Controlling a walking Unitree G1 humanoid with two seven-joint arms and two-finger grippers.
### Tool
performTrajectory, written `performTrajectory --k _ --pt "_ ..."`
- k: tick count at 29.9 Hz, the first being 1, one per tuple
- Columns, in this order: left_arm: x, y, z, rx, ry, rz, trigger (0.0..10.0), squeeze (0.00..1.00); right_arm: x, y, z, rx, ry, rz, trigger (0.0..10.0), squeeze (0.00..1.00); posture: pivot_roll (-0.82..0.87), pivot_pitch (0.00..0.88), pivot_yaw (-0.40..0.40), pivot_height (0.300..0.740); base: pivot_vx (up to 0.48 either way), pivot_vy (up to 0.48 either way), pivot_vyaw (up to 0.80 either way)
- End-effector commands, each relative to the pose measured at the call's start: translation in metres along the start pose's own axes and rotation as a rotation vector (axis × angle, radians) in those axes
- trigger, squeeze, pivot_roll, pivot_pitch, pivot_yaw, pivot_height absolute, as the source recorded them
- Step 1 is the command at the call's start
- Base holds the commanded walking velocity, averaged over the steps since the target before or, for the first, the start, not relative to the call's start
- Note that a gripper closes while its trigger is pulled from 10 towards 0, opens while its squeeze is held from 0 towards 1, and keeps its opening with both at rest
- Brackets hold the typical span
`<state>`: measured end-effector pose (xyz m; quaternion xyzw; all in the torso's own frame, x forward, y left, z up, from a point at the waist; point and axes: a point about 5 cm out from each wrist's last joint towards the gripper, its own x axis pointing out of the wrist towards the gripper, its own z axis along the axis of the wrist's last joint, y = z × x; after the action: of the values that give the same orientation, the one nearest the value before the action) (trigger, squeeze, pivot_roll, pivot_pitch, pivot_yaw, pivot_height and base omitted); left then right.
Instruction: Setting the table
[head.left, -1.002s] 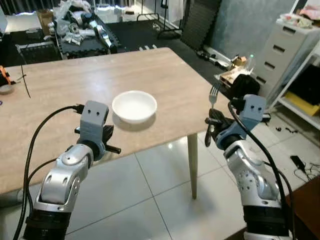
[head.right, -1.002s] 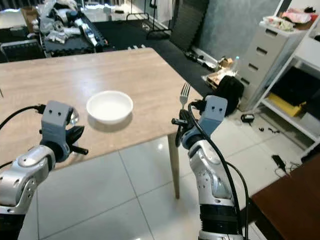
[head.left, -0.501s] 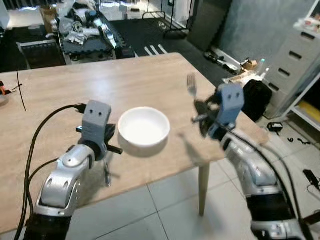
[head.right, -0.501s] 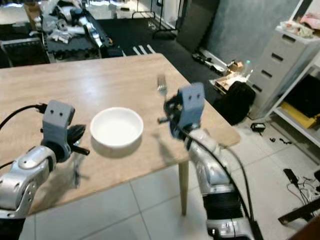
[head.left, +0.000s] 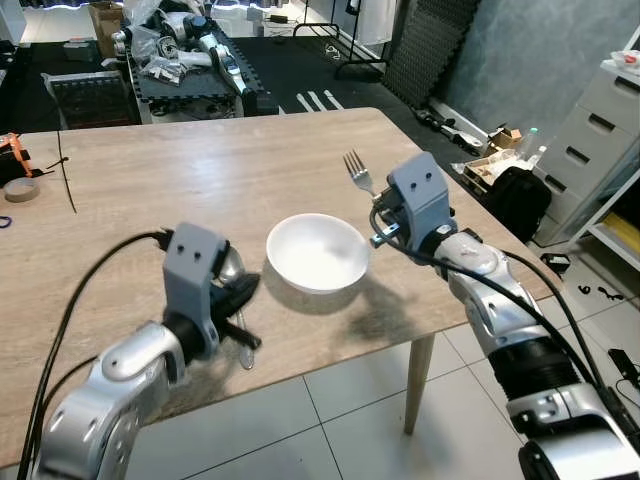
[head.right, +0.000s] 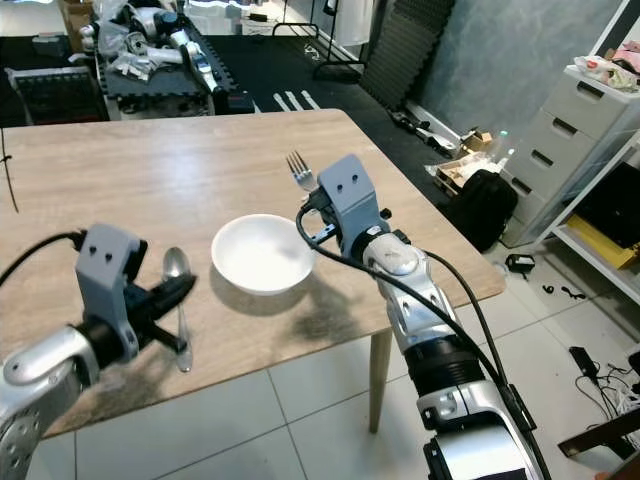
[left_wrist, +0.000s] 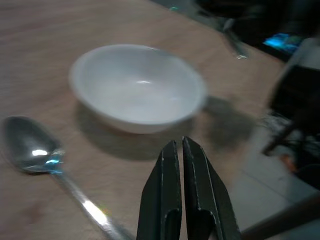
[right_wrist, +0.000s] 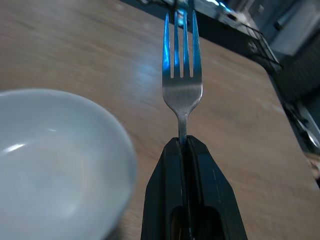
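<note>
A white bowl (head.left: 318, 252) stands on the wooden table (head.left: 200, 170) near its front edge. Just right of the bowl, my right gripper (right_wrist: 182, 142) is shut on the handle of a silver fork (head.left: 355, 170). The fork's tines point up and away over the table. A silver spoon (head.right: 178, 268) lies on the table left of the bowl, its handle pointing toward the front edge. My left gripper (left_wrist: 177, 147) hovers low beside the spoon, shut with nothing between its fingers, pointing at the bowl.
The table's front edge and right corner are close, with a tiled floor (head.left: 350, 430) below. A tape roll (head.left: 20, 188) and a black cable (head.left: 65, 180) lie at the table's far left. Grey drawers (head.right: 560, 130) and a black bag (head.right: 480, 200) stand to the right.
The view has closed in on the table. My right gripper has carried the fork from beyond the table's corner to just beside the bowl. My left gripper now sits over the table by the spoon.
</note>
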<state>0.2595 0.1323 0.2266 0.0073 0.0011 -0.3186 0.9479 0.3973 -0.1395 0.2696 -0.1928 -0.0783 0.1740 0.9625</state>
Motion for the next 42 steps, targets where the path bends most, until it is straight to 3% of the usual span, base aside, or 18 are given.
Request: performTrajectory --k 1,7,14,19,30,42 --pt "-0.003 -0.008 -0.001 -0.008 0.013 -0.048 10.0 0.0 0.0 -0.007 -0.007 -0.008 0.027 -0.021 10.0 0.0 0.09 0.161 -0.016 0.74 0.0 0.0 0.0" --pt "-0.004 -0.008 -0.002 -0.003 0.032 -0.039 10.0 0.0 0.0 -0.017 -0.024 0.0 0.118 -0.047 10.0 0.0 0.09 0.164 -0.014 0.74 0.0 0.0 0.0" --pt "-0.004 -0.005 -0.004 0.052 0.089 -0.048 10.0 0.0 -0.002 -0.023 -0.047 0.117 0.246 -0.048 10.0 0.0 0.1 0.171 0.004 0.74 0.0 0.0 0.0" --pt "0.022 0.003 0.014 0.11 0.105 -0.123 10.0 0.0 -0.001 -0.015 -0.054 0.245 0.269 -0.01 10.0 0.0 0.1 0.172 0.066 0.74 0.0 0.0 0.0" --pt "0.029 0.008 0.02 0.154 0.139 -0.186 10.0 0.0 0.003 -0.01 -0.05 0.254 0.267 0.019 10.0 0.0 0.11 0.178 0.184 0.74 0.0 0.0 0.0" --pt "0.033 0.005 0.024 0.164 0.128 -0.221 10.0 0.0 -0.002 -0.033 -0.053 0.272 0.289 -0.133 10.0 0.0 0.11 0.172 0.195 0.74 0.0 0.0 0.0"
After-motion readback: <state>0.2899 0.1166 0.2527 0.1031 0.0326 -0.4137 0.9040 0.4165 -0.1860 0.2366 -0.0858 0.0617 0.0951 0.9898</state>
